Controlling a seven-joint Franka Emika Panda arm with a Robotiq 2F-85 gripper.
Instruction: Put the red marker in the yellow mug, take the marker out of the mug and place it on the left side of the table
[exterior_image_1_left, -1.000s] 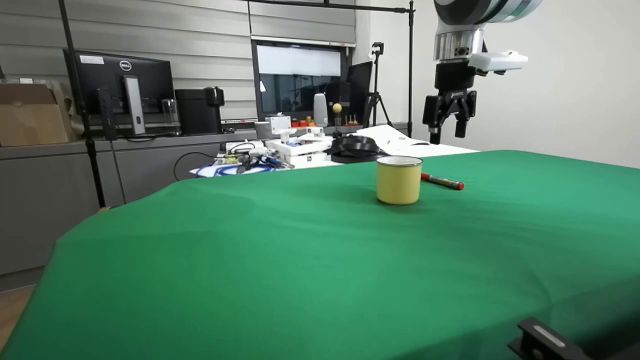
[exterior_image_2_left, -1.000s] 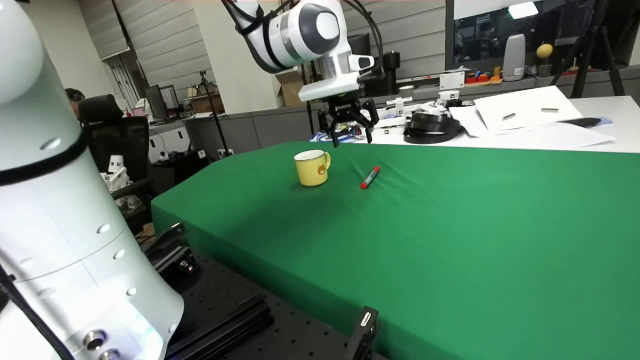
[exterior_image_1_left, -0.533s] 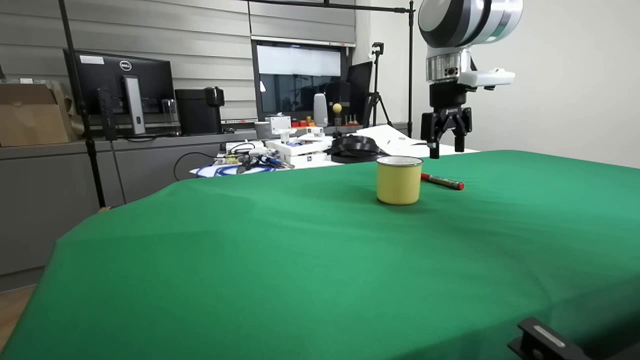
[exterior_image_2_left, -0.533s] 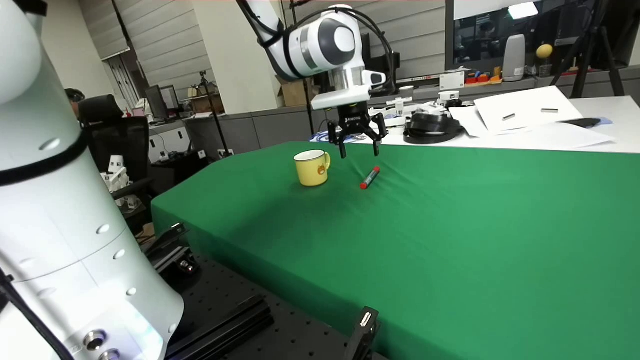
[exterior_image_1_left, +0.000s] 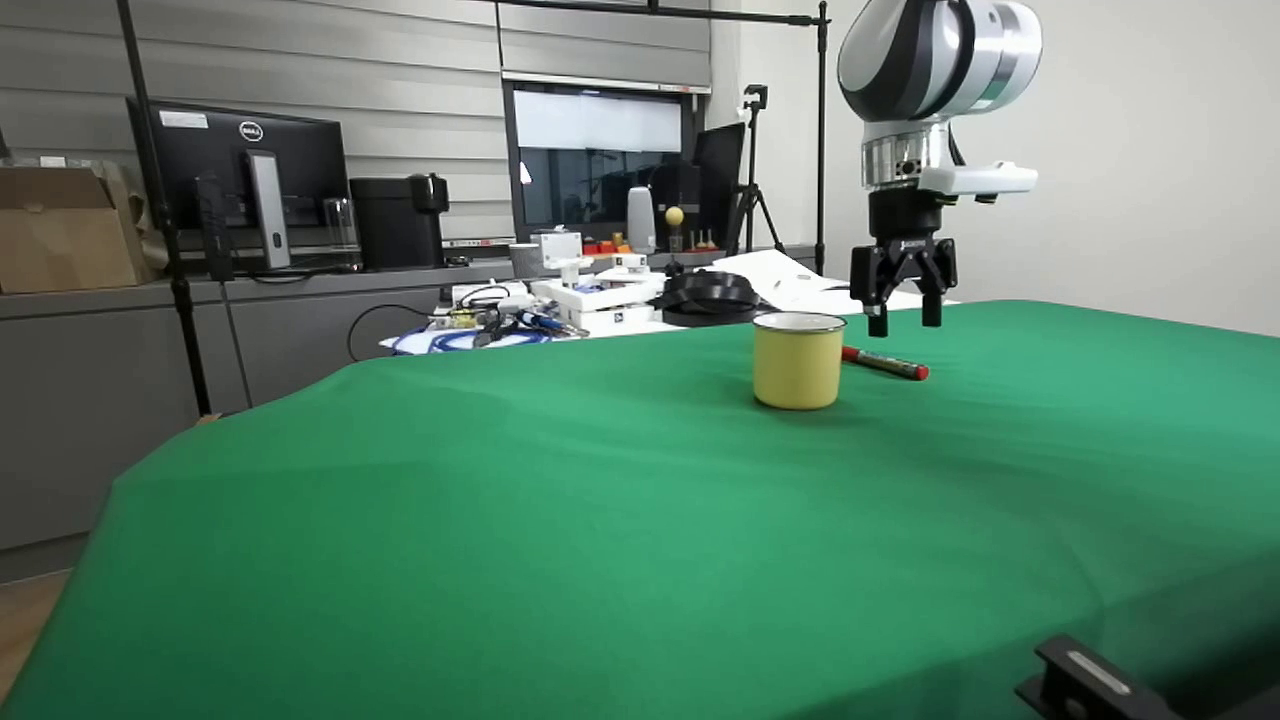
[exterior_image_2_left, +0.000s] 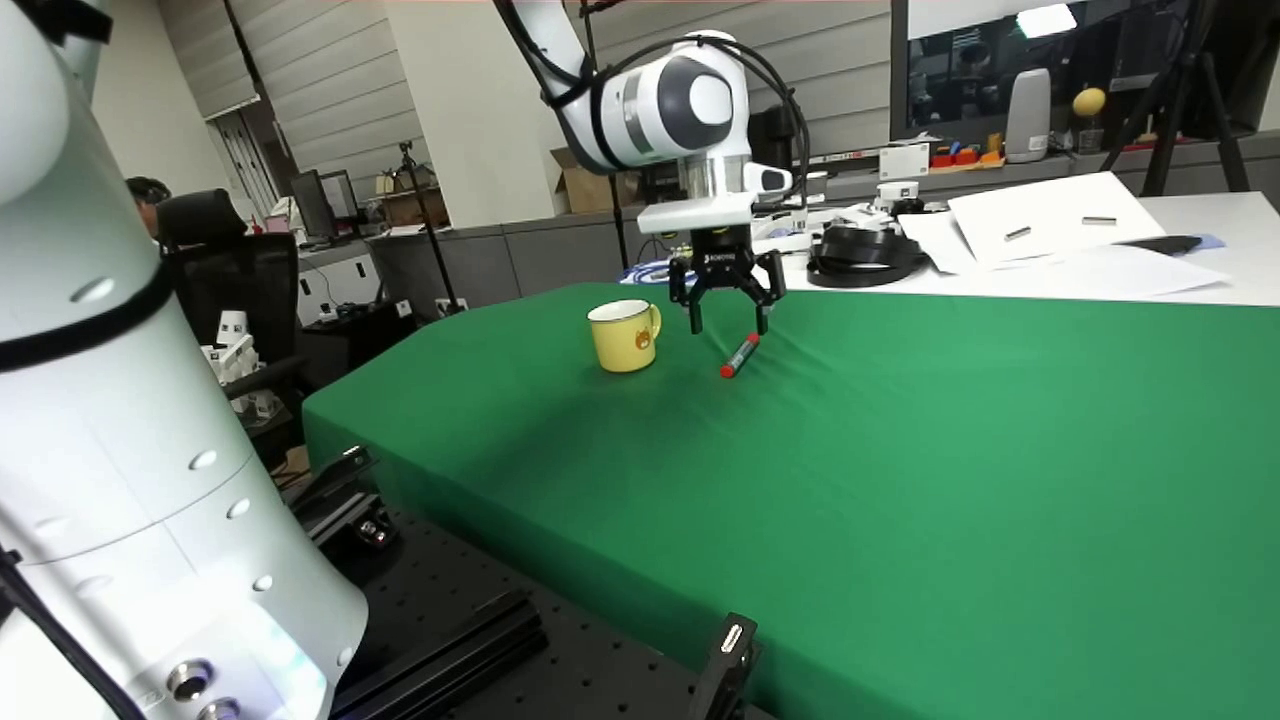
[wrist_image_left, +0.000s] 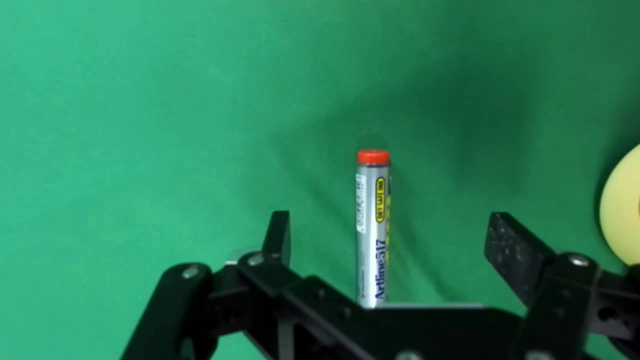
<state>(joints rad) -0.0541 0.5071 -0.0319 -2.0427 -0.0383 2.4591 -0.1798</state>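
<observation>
Currently the fingers (wrist_image_left: 277, 240) stand wide apart, grasping nothing; in the wrist view they reach in at lower left and lower right, with the red marker (wrist_image_left: 373, 220) lying beyond and between them near the centre, lengthwise up the frame, slightly nearer the lower-left finger; its lower end is hidden behind the gripper (exterior_image_2_left: 728, 328); in both exterior views the gripper hangs over the green table (exterior_image_2_left: 900, 480); the yellow mug (exterior_image_2_left: 622, 338) stands upright to the left of the marker in an exterior view, and is cut off by the right edge of the wrist view; step in hand, by my reading: picking up the marker; best done by centring on the barrel, lowering straight with the fingers square across it, then closing gently near mid-length, without scraping the table; risk judged: the lower-right finger, nearest the mug, could nudge it if the descent drifts.
</observation>
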